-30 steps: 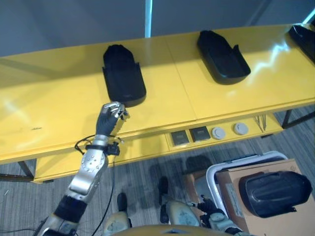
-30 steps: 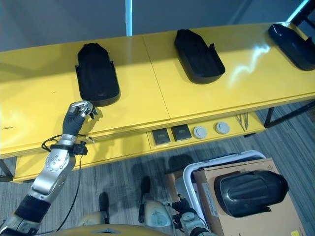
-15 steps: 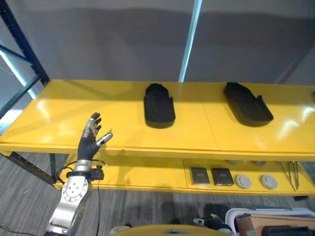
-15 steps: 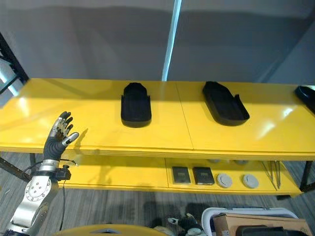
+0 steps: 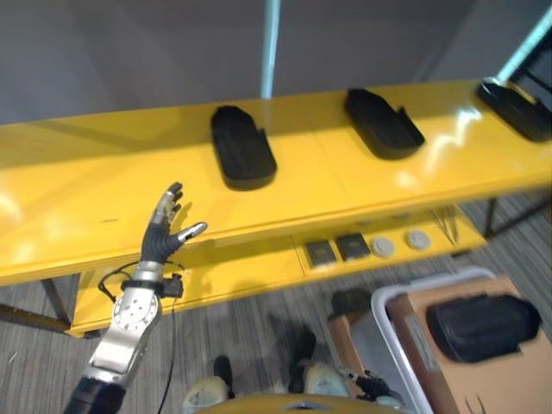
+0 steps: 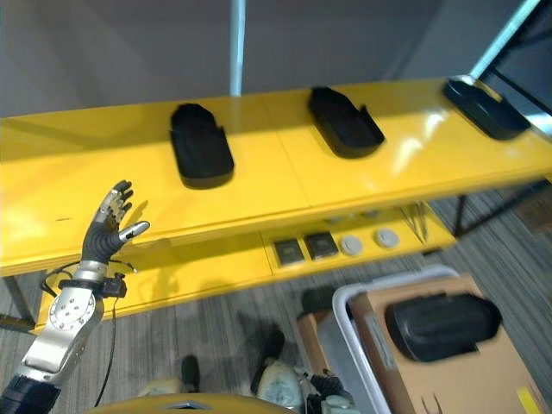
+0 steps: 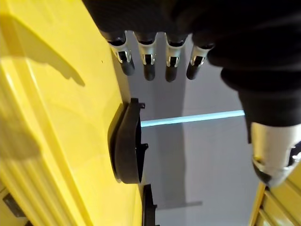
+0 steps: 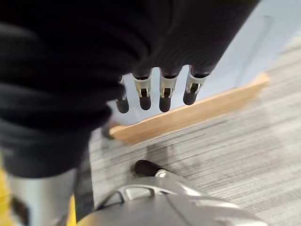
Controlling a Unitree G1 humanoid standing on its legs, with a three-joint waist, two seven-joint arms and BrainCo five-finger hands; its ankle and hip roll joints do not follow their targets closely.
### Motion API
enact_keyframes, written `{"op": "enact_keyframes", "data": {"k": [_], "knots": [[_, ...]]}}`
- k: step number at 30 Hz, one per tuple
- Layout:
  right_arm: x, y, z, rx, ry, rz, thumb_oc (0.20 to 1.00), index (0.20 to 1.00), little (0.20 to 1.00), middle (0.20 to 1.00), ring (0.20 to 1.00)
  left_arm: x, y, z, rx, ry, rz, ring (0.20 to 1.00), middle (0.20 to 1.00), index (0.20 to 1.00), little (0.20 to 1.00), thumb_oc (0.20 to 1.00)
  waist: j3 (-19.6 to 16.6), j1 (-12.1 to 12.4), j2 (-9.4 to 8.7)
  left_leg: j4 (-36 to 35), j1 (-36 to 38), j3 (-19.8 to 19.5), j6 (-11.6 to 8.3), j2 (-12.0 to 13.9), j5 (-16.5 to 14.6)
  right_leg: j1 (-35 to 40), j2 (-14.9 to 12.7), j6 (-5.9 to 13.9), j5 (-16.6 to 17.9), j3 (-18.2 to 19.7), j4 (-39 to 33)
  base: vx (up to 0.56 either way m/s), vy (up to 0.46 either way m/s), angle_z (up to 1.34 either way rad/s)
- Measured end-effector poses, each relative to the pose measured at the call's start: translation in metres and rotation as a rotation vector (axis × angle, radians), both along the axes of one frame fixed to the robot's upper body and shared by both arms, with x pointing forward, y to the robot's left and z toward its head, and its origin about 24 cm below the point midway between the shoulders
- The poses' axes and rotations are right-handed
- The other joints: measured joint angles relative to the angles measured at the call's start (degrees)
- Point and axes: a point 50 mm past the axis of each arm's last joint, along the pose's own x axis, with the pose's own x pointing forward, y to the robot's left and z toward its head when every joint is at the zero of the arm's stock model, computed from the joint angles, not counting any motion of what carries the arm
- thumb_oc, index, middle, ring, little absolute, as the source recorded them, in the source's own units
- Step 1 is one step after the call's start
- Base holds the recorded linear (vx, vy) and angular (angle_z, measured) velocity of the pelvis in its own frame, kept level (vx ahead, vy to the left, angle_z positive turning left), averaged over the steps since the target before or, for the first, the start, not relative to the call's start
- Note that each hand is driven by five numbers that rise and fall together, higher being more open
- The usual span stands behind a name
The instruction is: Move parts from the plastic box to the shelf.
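The left hand (image 5: 164,231) is raised over the front edge of the yellow shelf (image 5: 78,198), its fingers (image 7: 149,63) spread straight and its thumb held out to the side; it holds nothing and touches none of the parts. In its own wrist view the fingers hang free above the yellow surface. The right hand (image 8: 80,56) shows in its wrist view low by the floor, its fingers (image 8: 164,96) straight and relaxed, empty too.

Nearest the robot, to the right of the left hand and lower than it, a black part (image 5: 481,326) lies on brown cardboard (image 5: 414,341) inside the white plastic box (image 5: 388,332) on the floor.

Just beyond the left hand and a little to its right, a black part (image 5: 243,148) lies flat on the shelf, apart from the fingers. Further right along the shelf lies a second black part (image 5: 382,122), and at the far right end a third one (image 5: 517,108). On the lower level, under the shelf's top, sit two dark square items (image 5: 336,250) and two round grey ones (image 5: 401,242).
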Motion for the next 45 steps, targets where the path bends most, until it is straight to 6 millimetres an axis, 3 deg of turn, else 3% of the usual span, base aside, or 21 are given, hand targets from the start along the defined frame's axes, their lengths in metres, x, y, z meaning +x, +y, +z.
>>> {"op": "enact_keyframes", "data": {"k": [2,4,6,7,8,12,15,17,18,19,21,25,28,29,30,32,33,36,40,42,45], "knots": [[-0.015,-0.003,-0.004,-0.001,0.062,-0.028,1.000,1.000,1.000,1.000,1.000,-0.002,0.005,0.002,0.009,-0.009,0.019,1.000,1.000,1.000,1.000,1.000,-0.4,1.3,-0.88,-0.7,1.6,4.9,-0.25,0.7,0.0,0.3,-3.9,-0.13,-5.0,-2.9,13.0,-0.10,0.009,-1.08],[-0.022,-0.004,-0.005,-0.001,0.079,-0.031,1.000,1.000,1.000,1.000,1.000,-0.007,0.016,0.000,-0.002,-0.007,0.084,1.000,1.000,1.000,1.000,1.000,-1.3,1.8,-1.41,-2.0,2.2,10.7,-1.10,1.7,1.2,5.0,-5.0,-0.70,-9.3,-7.7,17.3,-0.15,-0.111,-1.22],[-0.021,0.001,-0.006,0.011,0.076,-0.018,1.000,1.000,1.000,1.000,1.000,-0.011,0.028,-0.005,0.004,0.018,0.145,1.000,1.000,1.000,1.000,1.000,-2.0,3.8,-2.86,-2.2,2.3,14.7,-2.30,2.3,1.7,8.3,-2.5,-0.46,-10.1,-9.3,9.4,-0.11,-0.237,-1.63],[-0.020,0.008,-0.007,0.028,0.074,-0.012,1.000,1.000,1.000,1.000,1.000,-0.012,0.036,-0.011,0.024,0.042,0.175,1.000,1.000,1.000,1.000,1.000,-2.3,3.9,-4.77,-1.0,2.0,17.6,-3.84,2.7,1.9,11.6,1.8,-3.00,-8.8,-6.3,-3.0,-0.01,-0.215,-1.63],[-0.020,0.007,-0.007,0.022,0.074,-0.005,1.000,1.000,1.000,1.000,1.000,-0.015,0.037,-0.025,0.027,0.105,0.192,1.000,1.000,1.000,1.000,1.000,-2.7,3.8,-3.36,-0.5,2.0,17.2,-3.39,4.3,1.6,12.2,4.9,-4.02,-5.5,-3.2,-7.1,0.02,-0.174,-1.59],[-0.038,-0.003,-0.008,-0.007,0.118,0.013,1.000,1.000,1.000,1.000,1.000,-0.016,0.030,-0.040,0.009,0.159,0.181,1.000,1.000,1.000,1.000,1.000,-3.7,2.0,-0.70,0.0,2.5,12.8,-5.31,7.1,1.5,13.2,10.0,-5.78,-3.5,0.7,-13.1,-0.03,-0.142,-0.67],[-0.054,-0.007,-0.009,-0.010,0.152,-0.016,1.000,1.000,1.000,1.000,1.000,-0.009,0.029,-0.037,0.006,0.139,0.189,1.000,1.000,1.000,1.000,1.000,-3.3,1.6,-2.03,12.2,-2.9,9.0,-7.28,9.4,2.9,11.2,9.9,-7.30,-3.7,3.8,-13.4,-0.06,-0.074,-0.59],[-0.040,-0.008,-0.007,-0.023,0.124,0.025,1.000,1.000,1.000,1.000,1.000,-0.008,0.029,-0.036,0.003,0.133,0.202,1.000,1.000,1.000,1.000,1.000,-1.7,2.6,-2.98,21.2,-7.4,0.7,-9.76,9.3,1.0,11.9,9.4,-9.39,-2.0,7.2,-15.1,-0.01,0.089,-0.90],[-0.030,-0.013,-0.003,-0.046,0.096,0.061,1.000,1.000,1.000,1.000,1.000,-0.007,0.024,-0.043,-0.019,0.147,0.203,1.000,1.000,1.000,1.000,1.000,-1.5,2.5,-2.89,17.2,-8.7,-9.4,-12.55,4.3,-1.8,11.0,9.1,-9.10,-1.0,10.7,-16.2,0.12,0.135,-1.09],[-0.027,-0.018,-0.001,-0.057,0.086,0.067,1.000,1.000,1.000,1.000,1.000,-0.008,0.023,-0.051,-0.017,0.174,0.212,1.000,1.000,1.000,1.000,1.000,-1.4,4.1,-2.20,10.3,-7.0,-13.2,-11.35,2.3,-1.5,10.0,9.3,-9.37,-1.0,13.4,-16.3,0.11,0.142,-1.26],[-0.006,-0.018,0.004,-0.061,0.013,0.076,1.000,1.000,1.000,1.000,1.000,-0.007,0.025,-0.064,-0.004,0.228,0.228,1.000,1.000,1.000,1.000,1.000,-0.6,2.8,-0.91,3.6,-6.9,-15.4,-9.61,2.8,0.2,10.5,10.4,-9.08,-0.5,15.2,-17.0,0.12,0.137,-0.92],[0.022,-0.015,0.016,-0.067,-0.123,0.113,1.000,1.000,1.000,1.000,1.000,-0.018,0.039,-0.105,0.041,0.423,0.297,1.000,1.000,1.000,1.000,1.000,0.3,2.5,-0.44,-1.6,-6.1,-23.9,-10.65,5.4,1.5,9.6,11.5,-8.39,-0.4,22.2,-17.3,0.09,0.176,-0.96],[0.034,-0.028,0.028,-0.120,-0.200,0.112,1.000,1.000,1.000,1.000,1.000,-0.029,0.036,-0.124,0.057,0.511,0.302,1.000,1.000,1.000,1.000,1.000,0.7,0.5,2.13,-1.3,-3.6,-24.0,-10.27,5.2,2.3,11.6,10.8,-5.17,2.4,23.6,-20.7,0.15,0.411,-0.74],[0.040,-0.027,0.034,-0.134,-0.249,0.113,1.000,1.000,1.000,1.000,1.000,-0.038,0.040,-0.144,0.095,0.608,0.317,1.000,1.000,1.000,1.000,1.000,1.1,0.1,1.64,-1.4,-3.0,-21.1,-9.02,2.9,1.9,11.5,8.5,-4.38,2.3,25.4,-20.5,0.10,0.317,-0.89],[0.044,-0.020,0.038,-0.134,-0.292,0.138,1.000,1.000,1.000,1.000,1.000,-0.043,0.043,-0.153,0.125,0.668,0.317,1.000,1.000,1.000,1.000,1.000,0.7,-1.3,-0.55,-1.7,-1.5,-18.7,-7.72,0.2,1.6,10.7,6.2,-5.26,3.1,26.9,-20.3,0.11,0.410,-0.91],[0.064,-0.002,0.054,-0.123,-0.425,0.182,1.000,1.000,1.000,1.000,1.000,-0.067,0.052,-0.178,0.186,0.814,0.332,1.000,1.000,1.000,1.000,1.000,0.3,-2.2,-1.39,-2.7,-0.1,-13.7,-5.08,-3.0,1.0,8.9,2.8,-6.46,4.1,31.1,-20.7,0.01,0.244,-1.11],[0.079,0.009,0.065,-0.114,-0.510,0.210,1.000,1.000,1.000,1.000,1.000,-0.079,0.056,-0.188,0.201,0.886,0.351,1.000,1.000,1.000,1.000,1.000,0.6,-2.5,-0.95,-2.9,-0.1,-10.8,-4.28,-3.6,1.3,7.9,1.9,-4.30,5.1,32.2,-20.8,-0.02,0.221,-1.18],[0.092,0.023,0.086,-0.091,-0.631,0.255,1.000,1.000,1.000,1.000,1.000,-0.089,0.050,-0.199,0.207,0.941,0.351,1.000,1.000,1.000,1.000,1.000,0.4,-2.4,-1.01,-2.7,-0.2,-8.0,-3.46,-4.1,0.9,7.0,3.2,0.16,9.2,29.7,-20.4,0.01,0.103,-0.66],[0.115,0.043,0.167,-0.096,-1.050,0.382,1.000,1.000,1.000,1.000,1.000,-0.138,0.056,-0.227,0.275,1.179,0.383,1.000,1.000,1.000,1.000,1.000,0.2,-3.1,-1.07,-3.1,0.9,-4.7,-4.08,-3.8,0.0,6.5,3.4,0.62,8.2,27.2,-20.5,0.08,0.064,-0.42],[0.117,0.033,0.190,-0.164,-1.160,0.411,1.000,1.000,1.000,1.000,1.000,-0.164,0.059,-0.233,0.284,1.255,0.403,1.000,1.000,1.000,1.000,1.000,-0.1,-3.3,-0.83,-3.1,1.7,-4.6,-4.74,-2.8,-0.5,7.1,4.4,-0.04,7.2,27.3,-20.8,0.04,0.020,-0.13],[0.118,0.014,0.195,-0.270,-1.144,0.447,1.000,1.000,1.000,1.000,1.000,-0.174,0.056,-0.235,0.278,1.282,0.401,1.000,1.000,1.000,1.000,1.000,-0.4,-2.8,-0.76,-3.1,1.6,-4.7,-5.20,-1.7,-0.4,7.0,5.5,-0.25,6.4,27.3,-20.8,-0.01,0.000,-0.04]]}}
